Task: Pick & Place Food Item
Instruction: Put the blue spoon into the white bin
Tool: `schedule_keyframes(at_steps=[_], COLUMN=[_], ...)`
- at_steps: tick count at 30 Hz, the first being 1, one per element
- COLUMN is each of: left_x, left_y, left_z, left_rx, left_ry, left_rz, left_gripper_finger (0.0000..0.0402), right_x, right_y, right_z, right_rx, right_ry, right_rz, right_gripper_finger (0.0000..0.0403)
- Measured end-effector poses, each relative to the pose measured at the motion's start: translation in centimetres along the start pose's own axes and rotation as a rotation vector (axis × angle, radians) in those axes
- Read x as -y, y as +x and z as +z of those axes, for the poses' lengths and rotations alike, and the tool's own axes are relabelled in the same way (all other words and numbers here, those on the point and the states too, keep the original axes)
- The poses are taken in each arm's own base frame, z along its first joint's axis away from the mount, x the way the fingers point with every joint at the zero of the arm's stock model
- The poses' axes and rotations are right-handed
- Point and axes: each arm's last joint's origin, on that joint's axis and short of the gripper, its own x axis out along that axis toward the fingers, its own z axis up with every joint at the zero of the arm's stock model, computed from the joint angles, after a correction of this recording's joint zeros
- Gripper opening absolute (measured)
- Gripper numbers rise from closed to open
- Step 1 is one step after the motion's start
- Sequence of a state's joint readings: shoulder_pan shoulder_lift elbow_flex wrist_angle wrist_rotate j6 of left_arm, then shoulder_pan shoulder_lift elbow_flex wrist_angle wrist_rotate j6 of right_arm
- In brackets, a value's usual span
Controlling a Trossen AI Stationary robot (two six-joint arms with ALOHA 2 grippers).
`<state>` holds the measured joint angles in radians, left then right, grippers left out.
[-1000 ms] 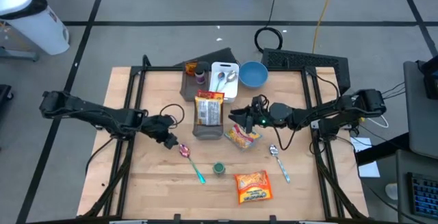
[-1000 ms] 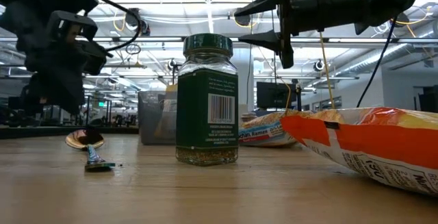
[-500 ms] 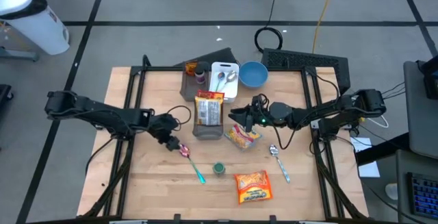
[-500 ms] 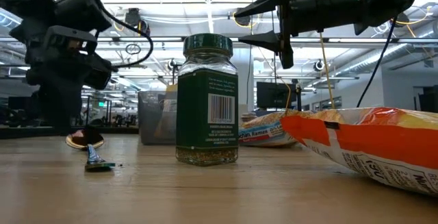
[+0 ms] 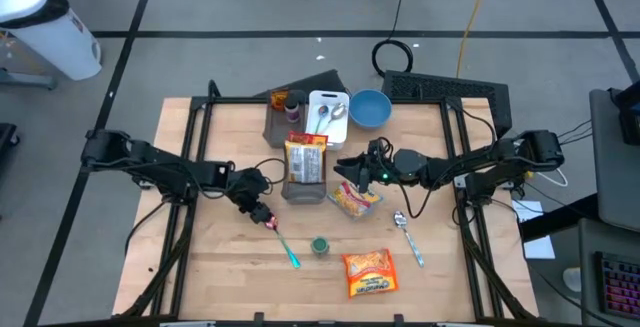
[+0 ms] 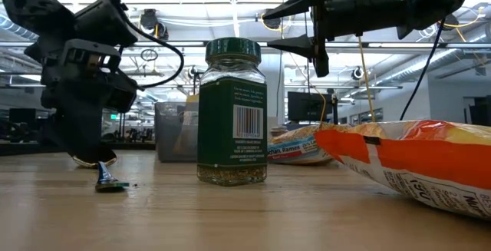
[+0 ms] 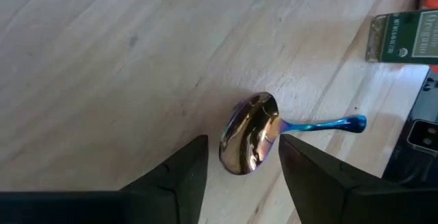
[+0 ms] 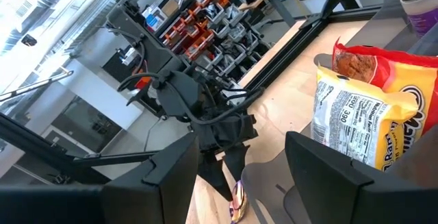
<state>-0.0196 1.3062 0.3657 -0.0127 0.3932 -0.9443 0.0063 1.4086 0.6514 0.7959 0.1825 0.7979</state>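
The spoon (image 5: 279,236) lies flat on the table (image 5: 200,267), left of centre in the high view; the left gripper (image 7: 236,157), fingers apart, straddles its bowl (nothing lifted yet, I judge); the right gripper (image 5: 350,172) hangs open, empty, above the snack bag (image 5: 353,199) at centre; placing remains.

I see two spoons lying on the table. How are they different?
The rainbow spoon has a gold bowl and blue handle; the silver spoon is plain metal. The left gripper has open fingers around the rainbow spoon's bowl; nothing touches the silver spoon. Both lie flat on the wooden table.
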Motion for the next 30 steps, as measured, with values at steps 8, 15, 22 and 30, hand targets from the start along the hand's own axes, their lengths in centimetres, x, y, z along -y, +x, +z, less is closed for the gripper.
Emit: schedule_keyframes(at_steps=[8,15,22,30], left_x=[0.01,-0.03,0.06,0.55], left_y=[0.06,0.06,0.04,0.02], left_z=[0.02,0.04,0.13,0.40], left_rx=[0.002,0.013,0.028,0.043], left_ry=[0.001,0.000,0.006,0.060], left_rz=[-0.003,0.006,0.002,-0.055], left_gripper_finger=[0.0144,0.0085,0.0023,0.0018], right_x=[0.01,0.06,0.06,0.06], right_y=[0.00,0.00,0.00,0.00], right_z=[-0.01,-0.06,-0.06,-0.05], right_rx=[-0.001,-0.006,-0.006,-0.006], right_ry=[-0.002,-0.007,-0.007,-0.007], right_rz=[-0.001,-0.006,-0.006,-0.006], right_gripper_finger=[0.0212,0.0212,0.0212,0.0212])
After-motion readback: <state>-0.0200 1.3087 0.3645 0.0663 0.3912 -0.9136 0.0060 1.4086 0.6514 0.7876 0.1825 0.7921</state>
